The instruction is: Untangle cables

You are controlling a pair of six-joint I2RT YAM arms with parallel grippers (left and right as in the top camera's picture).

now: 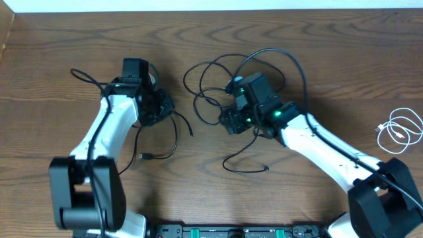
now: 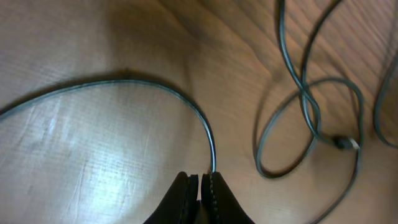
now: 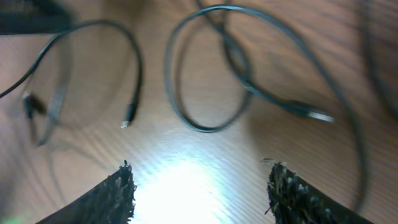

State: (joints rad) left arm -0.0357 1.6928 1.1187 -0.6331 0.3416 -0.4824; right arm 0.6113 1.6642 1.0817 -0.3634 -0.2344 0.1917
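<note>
Surveyed from overhead, taking 12 o'clock as the far edge of the wooden table [image 1: 59, 39]. Found the left gripper [image 1: 157, 109] at 9 o'clock of centre, low over the surface. Confirmed from its wrist view: fingers [image 2: 185, 199] pressed together, pinching a thin black cord [image 2: 210, 140] rising from the tips and arcing away toward 9 o'clock across the wood. Noted at 3 o'clock of that pinch a loose black loop [image 2: 306, 93], crossing itself, with a small plug [image 2: 347, 143] lying flat on the wood. Found the right gripper [image 1: 228, 122] close to centre, at the 6 o'clock edge of the main black tangle [image 1: 210, 98], spreading in several overlapping loops toward 12 and 2 o'clock. Confirmed from its wrist view: fingers [image 3: 121, 193] spread wide apart, nothing between them, only brightly lit wood. Recorded ahead of those fingers, toward 12 o'clock, a slack oval loop [image 3: 202, 129] and two plug ends, blurred, all clear of the pads. Logged a separate black strand [image 1: 248, 170] lying at 6 o'clock of the right gripper, apart from it. Logged the white cord [image 1: 400, 129] coiled alone at 3 o'clock, near the table's edge, well apart from both grippers and from every black cord. Cannot tell from overhead how the strands of the tangle pair up.
</note>
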